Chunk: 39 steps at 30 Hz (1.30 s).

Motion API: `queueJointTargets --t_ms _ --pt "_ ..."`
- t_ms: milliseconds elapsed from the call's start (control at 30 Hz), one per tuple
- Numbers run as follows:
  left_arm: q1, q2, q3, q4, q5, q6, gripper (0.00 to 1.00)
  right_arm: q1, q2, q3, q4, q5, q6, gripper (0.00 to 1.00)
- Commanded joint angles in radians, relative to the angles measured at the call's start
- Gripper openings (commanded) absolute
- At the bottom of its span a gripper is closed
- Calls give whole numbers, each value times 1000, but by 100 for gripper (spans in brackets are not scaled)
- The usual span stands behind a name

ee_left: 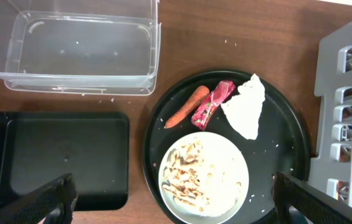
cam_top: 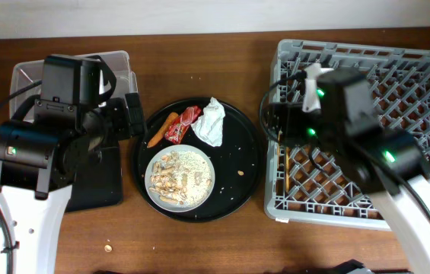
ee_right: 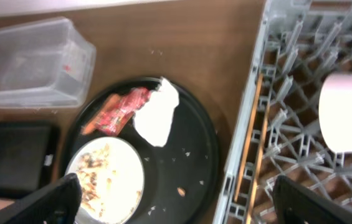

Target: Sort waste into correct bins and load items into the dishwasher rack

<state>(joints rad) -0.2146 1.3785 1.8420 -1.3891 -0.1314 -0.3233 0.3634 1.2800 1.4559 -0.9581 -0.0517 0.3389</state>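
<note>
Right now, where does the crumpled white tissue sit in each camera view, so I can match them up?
Overhead: crumpled white tissue just left of centre, upper half.
Left wrist: tissue right of centre, upper half.
Right wrist: tissue left of centre, mid-height.
Shared landmark: the large round black tray it lies on, with the crinkled red wrapper just to its left.

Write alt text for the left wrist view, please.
A round black tray holds a white plate of food scraps, an orange carrot, a red wrapper and a white tissue. Left of it sit a clear tub and a black rectangular tray.
</note>
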Motion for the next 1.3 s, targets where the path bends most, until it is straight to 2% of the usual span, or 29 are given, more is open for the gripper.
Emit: queueJointTargets --t_ms 0,133,233,267,333,400,533,667,1000,1033,1067,1100,1133,1167,1200,1267 --pt "3 3 1 3 0 -14 99 12 -180 3 -116 40 -10 98" --pt "3 3 1 3 0 -14 99 -81 -399 2 -217 241 -35 98" --pt "3 3 1 3 0 -14 99 -84 -566 -119 -144 381 -82 98" --pt "3 3 1 3 0 -14 99 -100 -640 -238 -52 386 -100 98" --pt "3 3 1 3 0 -14 99 -191 -825 -600 212 352 -91 98" --pt "3 3 1 3 0 -14 99 -310 -995 -892 390 170 -91 98" --pt "3 3 1 3 0 -14 99 -379 -1204 -1169 542 141 -92 98" --pt "3 3 1 3 0 -14 99 -379 -1277 -1434 920 141 -92 98" --pt "3 3 1 3 0 -13 99 -378 -1275 -1450 887 141 -92 98" --pt "3 3 1 4 36 -31 99 -378 -1275 -1450 887 141 -92 98" --pt "3 3 1 43 145 -47 99 -378 -1275 -1450 887 141 -92 98" --pt "0 15 -14 137 172 -70 99 -378 -1275 -1450 887 141 -92 98" --pt "-8 52 -43 206 169 -69 99 -378 -1275 -1450 887 141 -92 98" --pt "-28 123 -78 259 169 -64 95 -378 -1275 -1450 887 141 -92 98" --pt "-43 175 -82 269 170 -64 93 -378 -1275 -1450 887 141 -92 98" --pt "-143 416 -82 371 165 50 82 -378 -1275 -1450 887 141 -92 98"
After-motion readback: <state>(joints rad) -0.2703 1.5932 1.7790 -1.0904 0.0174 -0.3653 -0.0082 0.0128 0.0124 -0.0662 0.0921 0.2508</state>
